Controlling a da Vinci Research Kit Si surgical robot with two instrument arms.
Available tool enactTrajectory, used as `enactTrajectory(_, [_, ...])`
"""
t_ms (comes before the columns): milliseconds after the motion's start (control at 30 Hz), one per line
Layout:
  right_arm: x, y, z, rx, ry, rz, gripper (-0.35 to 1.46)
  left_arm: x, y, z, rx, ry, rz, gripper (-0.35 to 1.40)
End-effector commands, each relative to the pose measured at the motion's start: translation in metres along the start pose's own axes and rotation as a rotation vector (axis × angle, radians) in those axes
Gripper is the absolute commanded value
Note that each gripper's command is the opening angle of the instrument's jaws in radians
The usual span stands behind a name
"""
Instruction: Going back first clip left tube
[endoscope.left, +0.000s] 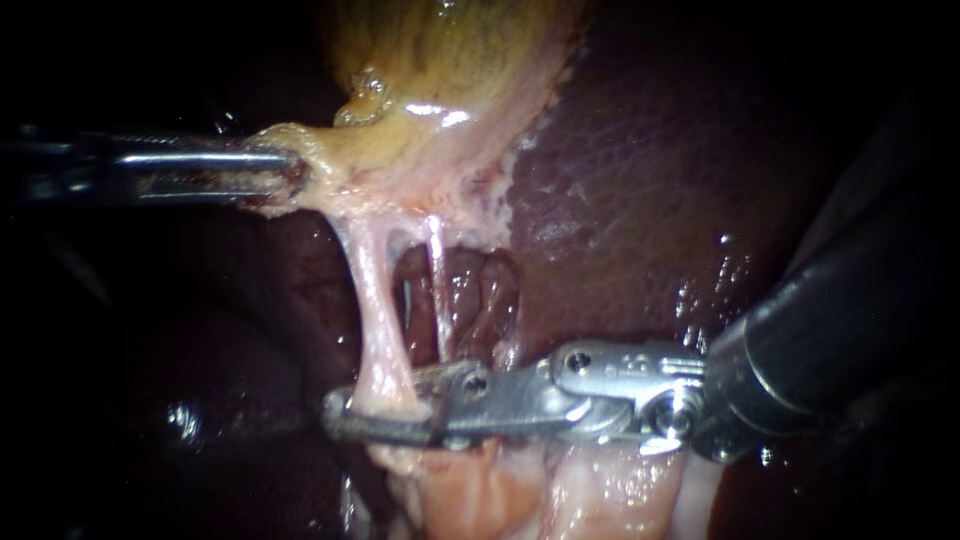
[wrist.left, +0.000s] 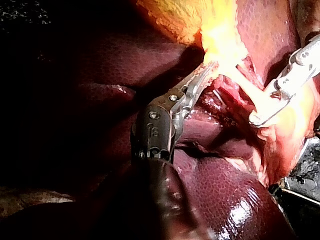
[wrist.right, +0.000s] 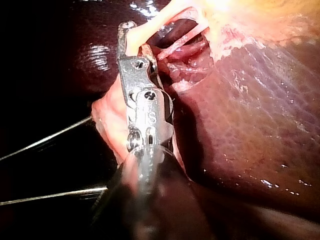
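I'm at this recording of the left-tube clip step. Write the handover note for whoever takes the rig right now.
Left instrument: shut on the gallbladder edge, holding it taut so both tubes are stretched.
Right instrument: open, with the left tube lying in its gap, low on the tube.
Right tube: thin and free, beside the left one, with the liver behind.
Done: unclear, as no clip can be made out on the left tube.
Left: probably back the right instrument off the tube without dragging it, then check for the clip.
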Motion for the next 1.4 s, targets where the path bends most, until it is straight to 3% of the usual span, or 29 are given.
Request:
enactTrajectory(33, [-0.0001, 0.0000, 0.0000, -0.002, 0.000, 0.000, -0.35, 0.0000, 0.0000, 0.0000, 0.000, 0.000, 0.000, -0.35])
enactTrajectory(67, [-0.0001, 0.0000, 0.0000, 0.001, 0.000, 0.000, -0.35, 0.0000, 0.0000, 0.0000, 0.000, 0.000, 0.000, -0.35])
enactTrajectory(100, [-0.0001, 0.0000, 0.0000, 0.003, 0.005, -0.001, -0.22, 0.0000, 0.0000, 0.0000, 0.000, 0.000, 0.000, -0.35])
enactTrajectory(133, [-0.0001, 0.0000, 0.0001, 0.008, 0.019, -0.001, 0.02, 0.0000, 0.0000, 0.0000, 0.000, 0.000, 0.000, -0.35])
enactTrajectory(200, [0.0000, 0.0002, 0.0003, -0.003, 0.049, -0.002, 0.31, 0.0000, 0.0000, 0.0000, 0.000, 0.000, 0.000, -0.35])
enactTrajectory(300, [0.0001, 0.0007, 0.0007, -0.051, 0.058, -0.030, 0.45, 0.0000, 0.0000, 0.0000, 0.000, 0.000, 0.000, -0.35])
enactTrajectory(467, [0.0001, 0.0020, 0.0003, -0.143, 0.069, -0.127, 0.49, 0.0000, 0.0000, 0.0000, 0.000, 0.000, 0.000, -0.35])
enactTrajectory(667, [0.0014, 0.0037, -0.0030, -0.218, 0.072, -0.210, 0.50, 0.0000, 0.0000, 0.0000, 0.000, 0.000, 0.000, -0.35])
enactTrajectory(800, [0.0014, 0.0032, -0.0065, -0.233, 0.069, -0.252, 0.50, 0.0000, 0.0000, -0.0001, 0.000, 0.000, 0.000, -0.35])
enactTrajectory(900, [0.0007, 0.0021, -0.0094, -0.238, 0.066, -0.275, 0.50, 0.0000, 0.0000, -0.0001, 0.000, 0.000, 0.000, -0.35])
enactTrajectory(1033, [-0.0001, 0.0010, -0.0137, -0.204, 0.065, -0.290, 0.50, 0.0000, 0.0000, -0.0001, 0.000, 0.000, 0.000, -0.35])
enactTrajectory(1233, [-0.0010, 0.0011, -0.0181, -0.213, 0.065, -0.295, 0.50, 0.0000, 0.0000, 0.0000, 0.000, 0.000, 0.000, -0.35])
enactTrajectory(1400, [-0.0016, 0.0014, -0.0196, -0.220, 0.064, -0.297, 0.50, 0.0000, 0.0000, 0.0002, 0.000, 0.000, 0.000, -0.35])
